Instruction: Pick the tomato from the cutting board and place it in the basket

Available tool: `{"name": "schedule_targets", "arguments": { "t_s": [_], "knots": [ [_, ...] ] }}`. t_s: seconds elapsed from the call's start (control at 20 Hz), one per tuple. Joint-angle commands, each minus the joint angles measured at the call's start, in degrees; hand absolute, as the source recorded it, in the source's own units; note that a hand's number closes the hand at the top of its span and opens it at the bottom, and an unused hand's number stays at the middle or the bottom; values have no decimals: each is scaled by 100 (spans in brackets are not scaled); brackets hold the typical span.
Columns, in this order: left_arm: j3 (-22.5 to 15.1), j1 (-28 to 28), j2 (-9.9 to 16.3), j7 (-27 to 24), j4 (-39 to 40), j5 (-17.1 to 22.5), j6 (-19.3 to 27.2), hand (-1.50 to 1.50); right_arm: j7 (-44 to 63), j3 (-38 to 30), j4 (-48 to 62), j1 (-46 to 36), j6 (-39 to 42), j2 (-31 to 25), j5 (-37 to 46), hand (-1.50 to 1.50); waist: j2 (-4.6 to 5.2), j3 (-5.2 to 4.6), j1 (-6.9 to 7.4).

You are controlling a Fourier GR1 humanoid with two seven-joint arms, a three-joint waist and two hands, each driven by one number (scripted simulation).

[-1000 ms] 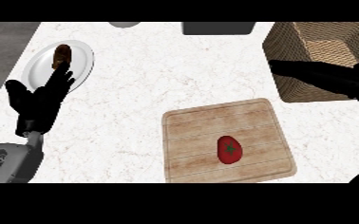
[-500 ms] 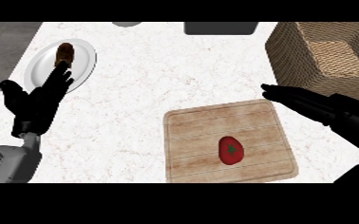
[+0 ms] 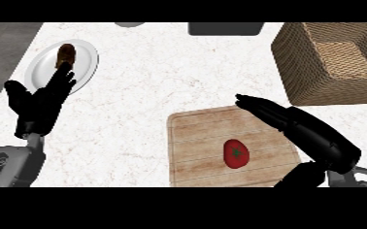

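While the tomato (image 3: pixel 237 153) lies ungrasped on the cutting board (image 3: pixel 197 145) just beneath the right hand (image 3: pixel 290 121), whose fingers are straight, pickup and basket (image 3: pixel 326 63) placement remain.

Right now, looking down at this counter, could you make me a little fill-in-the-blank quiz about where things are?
1. The tomato lies on the wooden ____.
2. The right hand stretches over that board with its fingers ____.
3. The brown item near the left hand sits on a white ____.
4. The woven ____ stands at the counter's far right.

Missing words: cutting board; straight; plate; basket
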Motion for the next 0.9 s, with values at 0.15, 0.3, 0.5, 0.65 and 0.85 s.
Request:
{"name": "schedule_targets", "arguments": {
  "t_s": [0.15, 0.3, 0.5, 0.65, 0.85],
  "knots": [
    [89, -5, -247, 43, -72, -275, 26, 0, -855, 794, 1336, -3, -971, 207, 1410, -150, -3, -2, 8],
    [80, 149, -372, 50, -159, -381, -26, 0, -849, 868, 1882, -242, -1069, 310, 1631, -150, -3, -3, 15],
    [290, 287, -414, 96, -265, -526, -194, 0, -933, 878, 1951, -249, -930, 268, 1796, -150, -9, -4, 1],
    [493, 261, -334, 466, -662, -418, -435, 0, -1269, 461, 2122, -461, -767, 50, 1678, -150, -11, -3, 0],
    [483, -269, -740, 109, 297, -841, -327, 0, -1468, 638, 1843, -66, -852, 102, 1822, -150, -6, -5, -42]
  ]
}}
